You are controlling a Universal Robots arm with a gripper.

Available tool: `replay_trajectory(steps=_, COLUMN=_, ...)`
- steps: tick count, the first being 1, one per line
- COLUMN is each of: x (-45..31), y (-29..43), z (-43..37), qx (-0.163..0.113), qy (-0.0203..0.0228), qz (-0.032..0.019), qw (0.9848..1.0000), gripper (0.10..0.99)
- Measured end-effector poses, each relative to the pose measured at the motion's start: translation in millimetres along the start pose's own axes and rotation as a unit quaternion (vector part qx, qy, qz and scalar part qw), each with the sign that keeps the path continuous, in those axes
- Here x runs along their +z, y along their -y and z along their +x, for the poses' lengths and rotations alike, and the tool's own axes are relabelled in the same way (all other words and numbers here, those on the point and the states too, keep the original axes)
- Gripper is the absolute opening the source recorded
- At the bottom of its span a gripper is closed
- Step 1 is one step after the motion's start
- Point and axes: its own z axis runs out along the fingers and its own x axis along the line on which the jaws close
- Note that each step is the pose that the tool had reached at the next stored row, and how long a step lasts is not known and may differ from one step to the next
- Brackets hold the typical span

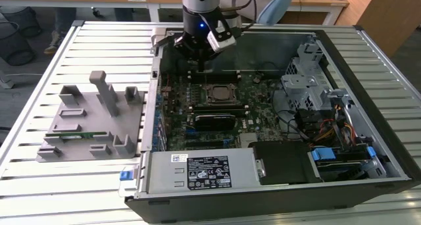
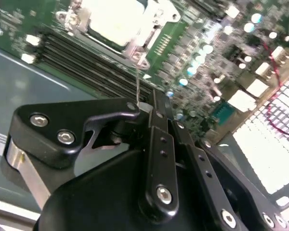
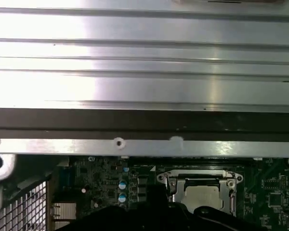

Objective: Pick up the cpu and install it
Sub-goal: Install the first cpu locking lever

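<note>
The cpu (image 1: 216, 93) lies flat in the motherboard socket, inside its metal frame, in the middle of the open computer case (image 1: 388, 151). Its silver top shows in both wrist views (image 2: 113, 19) (image 3: 204, 197). My gripper (image 1: 200, 64) hangs over the memory slots just behind the socket, toward the rear wall of the case. Its black fingers (image 2: 156, 120) come together at the tips, shut, with nothing seen between them. It is not touching the cpu.
A grey fixture tray (image 1: 62, 111) stands on the slatted table at the exterior view's left, with a green memory stick (image 1: 76, 134) on it. A black block (image 1: 214, 120) sits in front of the socket. Power supply (image 1: 200, 170) and drive cage (image 1: 306, 82) fill the case's other sides.
</note>
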Motion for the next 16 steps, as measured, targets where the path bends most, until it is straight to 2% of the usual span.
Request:
replay_trajectory(steps=5, x=1.1, y=0.0, z=-22.4, qx=0.000, qy=-0.0002, qz=-0.0001, qw=1.0000, gripper=0.106)
replay_trajectory(steps=6, x=1.1, y=0.1, z=-24.1, qx=-0.001, qy=-0.0002, qz=-0.0014, qw=1.0000, gripper=0.106)
replay_trajectory(steps=8, x=1.3, y=0.3, z=-24.4, qx=-0.002, qy=-0.0002, qz=-0.0078, qw=1.0000, gripper=0.106)
replay_trajectory(steps=13, x=2.8, y=1.6, z=-25.0, qx=-0.002, qy=-0.0001, qz=-0.0135, qw=0.9999, gripper=0.106)
replay_trajectory(steps=16, x=4.0, y=2.0, z=-27.4, qx=-0.002, qy=-0.0001, qz=-0.0245, qw=0.9997, gripper=0.106)
